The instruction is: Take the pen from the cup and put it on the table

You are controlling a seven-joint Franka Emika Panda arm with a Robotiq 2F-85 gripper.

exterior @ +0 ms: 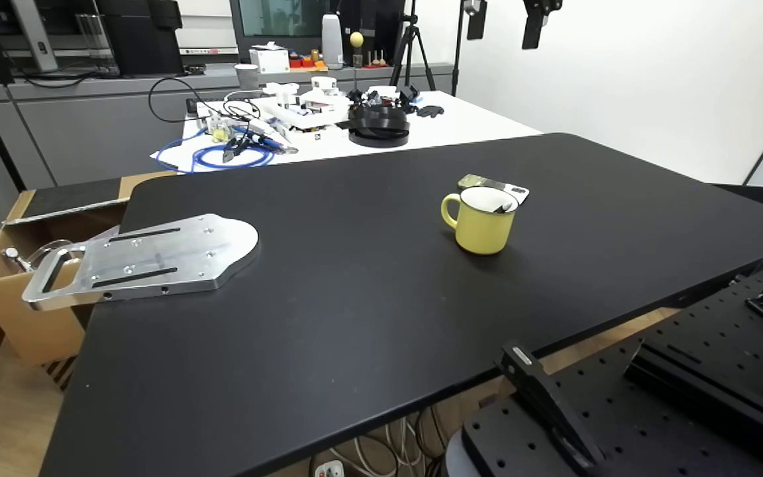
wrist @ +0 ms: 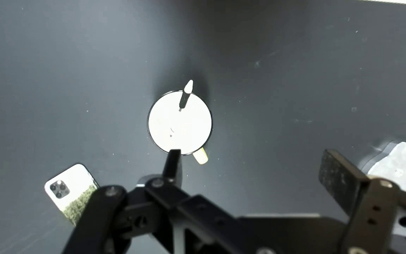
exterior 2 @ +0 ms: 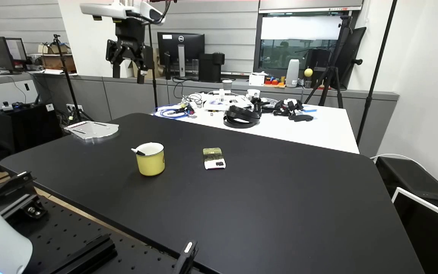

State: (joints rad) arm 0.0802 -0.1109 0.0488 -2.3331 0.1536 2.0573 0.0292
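The yellow cup (exterior: 484, 228) stands upright on the black table (exterior: 328, 331); the cup also shows in an exterior view (exterior 2: 151, 163) and the wrist view (wrist: 174, 130). The pen (wrist: 185, 98) leans in the cup, its white tip jutting past the rim opposite the handle and a dark part inside. It also shows in an exterior view (exterior 2: 140, 152). Only a dark bit of the pen (exterior: 502, 209) shows in an exterior view. My gripper (exterior 2: 128, 74) is open and empty, high above the table; its spread fingers also show in the wrist view (wrist: 252, 165).
A phone (exterior 2: 214, 158) lies on the table near the cup. A metal plate with a handle (exterior: 156, 255) lies at a table edge, partly overhanging it. A white table (exterior 2: 299, 133) with cables and parts adjoins the black one. The perforated robot base (exterior: 620, 411) borders another edge.
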